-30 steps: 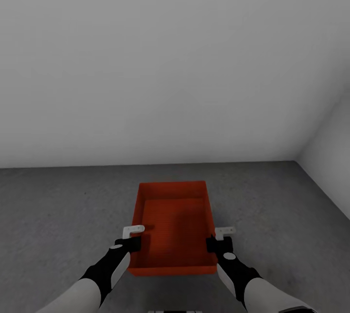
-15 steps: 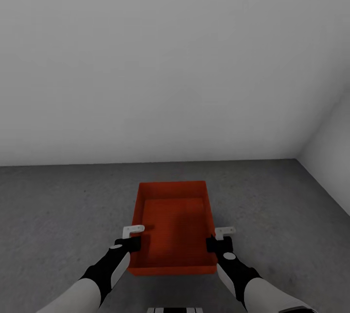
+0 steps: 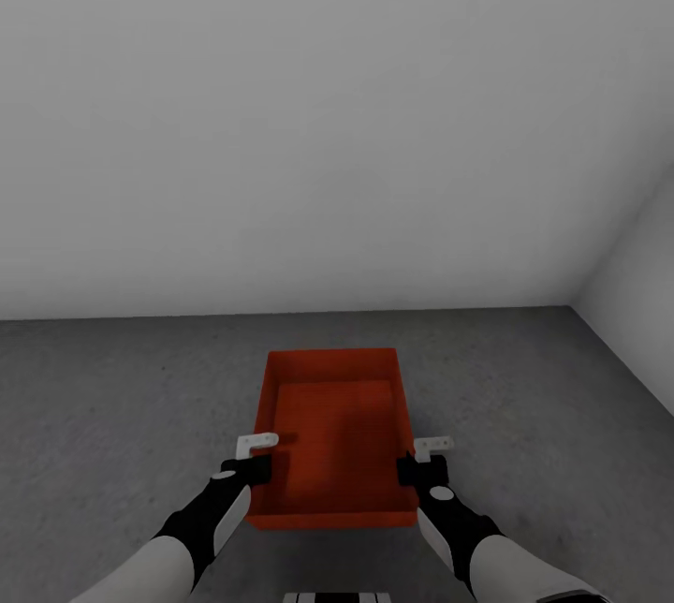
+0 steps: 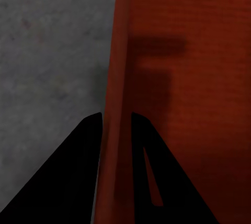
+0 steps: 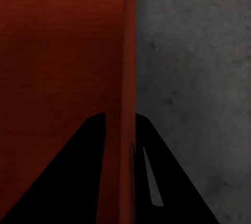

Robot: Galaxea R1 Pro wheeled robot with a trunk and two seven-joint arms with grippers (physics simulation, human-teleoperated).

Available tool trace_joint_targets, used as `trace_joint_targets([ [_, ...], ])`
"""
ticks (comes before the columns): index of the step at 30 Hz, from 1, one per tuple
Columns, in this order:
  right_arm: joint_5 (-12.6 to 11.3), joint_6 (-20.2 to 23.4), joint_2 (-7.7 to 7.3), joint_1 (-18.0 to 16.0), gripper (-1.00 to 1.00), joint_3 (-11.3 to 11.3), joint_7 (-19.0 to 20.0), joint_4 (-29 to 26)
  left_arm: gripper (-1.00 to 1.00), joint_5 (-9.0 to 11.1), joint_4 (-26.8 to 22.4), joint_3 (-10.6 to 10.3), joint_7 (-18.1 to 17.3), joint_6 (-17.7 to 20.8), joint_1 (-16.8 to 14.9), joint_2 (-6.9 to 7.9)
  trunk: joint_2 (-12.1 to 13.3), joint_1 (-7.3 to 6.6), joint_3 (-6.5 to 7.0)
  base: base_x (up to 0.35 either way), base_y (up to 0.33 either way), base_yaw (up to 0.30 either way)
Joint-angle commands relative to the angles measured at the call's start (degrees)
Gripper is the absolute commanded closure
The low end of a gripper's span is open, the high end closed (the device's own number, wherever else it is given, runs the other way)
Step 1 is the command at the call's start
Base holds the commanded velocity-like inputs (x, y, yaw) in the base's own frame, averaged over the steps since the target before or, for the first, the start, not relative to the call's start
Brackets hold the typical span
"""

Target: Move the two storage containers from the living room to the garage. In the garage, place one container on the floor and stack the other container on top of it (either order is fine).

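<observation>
Orange-red plastic sits between the two arms: one storage container, topless and rectangular, held level with its long axis running away from the robot. The left end effector is clamped on the container's left long wall near the near corner, and the right end effector is clamped on the right long wall at the matching spot, so the bin spans the gap between them.

From the left wrist camera, the left end effector has one dark finger on the outside of the wall and the other inside the bin, with the thin red wall pinched between them. The right wrist camera gives the mirror case: the right end effector straddles the right wall, one finger inside, one outside, closed on it.

Beyond and beneath both end effectors lies the floor, dark grey mottled concrete; it shows just outside each gripped wall in the wrist views. Whether the bin's base touches the floor or hangs just above it cannot be told. Ahead of the end effectors, a plain pale grey wall meets the floor, and a second wall forms a corner off to the right.
</observation>
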Motion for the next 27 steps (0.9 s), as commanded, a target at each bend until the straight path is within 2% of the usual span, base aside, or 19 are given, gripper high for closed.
trace_joint_targets([
  [1, -1.23, -0.08, 0.9, -0.01, 1.0, -1.89, -0.13, 0.1, 1.0, 0.92, -0.29, 0.84, 3.85, -1.63, -0.02, -0.03, -0.02, -0.01, -0.04, 0.0, 0.0, 0.0],
  [11, -0.96, 0.02, 0.85, -0.01, 1.0, -1.86, -0.13, 0.1, 1.0, 1.05, -0.14, 0.81, 3.88, -1.6, -0.04, -0.12, -0.02, -0.01, -0.04, 0.0, 0.0, 0.0],
  [12, -0.95, 0.03, 0.85, -0.02, 1.0, -1.84, -0.1, 0.1, -1.0, 1.06, -0.13, 0.79, 3.88, -1.58, -0.05, -0.14, -0.02, -0.01, -0.04, 0.0, 0.0, 0.0],
  [13, -0.95, 0.04, 0.83, -0.01, -1.0, -1.82, -0.11, 0.1, -1.0, 1.11, -0.13, 0.81, 3.88, -1.55, -0.04, -0.17, -0.02, -0.01, -0.04, 0.0, 0.0, 0.0],
  [27, -1.21, 0.0, 0.58, -0.02, -1.0, -1.81, 0.02, 0.1, -1.0, 1.0, -0.21, 0.83, 3.79, -1.63, -0.02, -0.04, -0.02, -0.01, -0.04, 0.0, 0.0, 0.0],
])
